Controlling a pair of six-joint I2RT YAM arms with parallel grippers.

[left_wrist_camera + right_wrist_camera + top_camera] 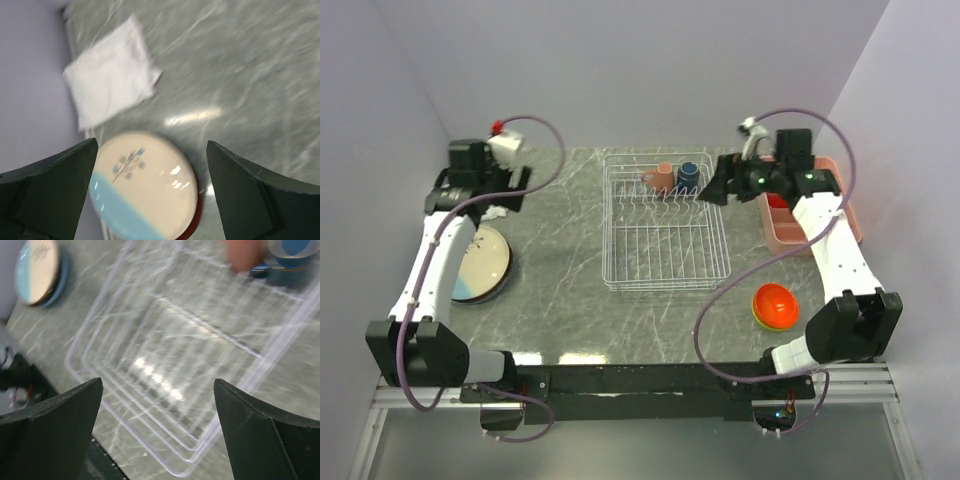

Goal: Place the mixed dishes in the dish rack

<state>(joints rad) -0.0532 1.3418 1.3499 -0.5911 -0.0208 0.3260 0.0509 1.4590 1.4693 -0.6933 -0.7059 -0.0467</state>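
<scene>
The left jaws stand wide open and empty above the cream-and-light-blue plate [145,185]. It lies on top of a stack on the worktop [240,65], near the white cloth [110,82]. The right jaws, open too and holding nothing, hover over the dish rack [665,230], where a dark blue mug [689,175] and a pink mug [661,178] stand at the far side. I judge the plate is next: come low at its rim, pinch only the top one, then set it upright between the prongs. The orange bowl [775,303] waits at the right, well apart from the rack.
</scene>
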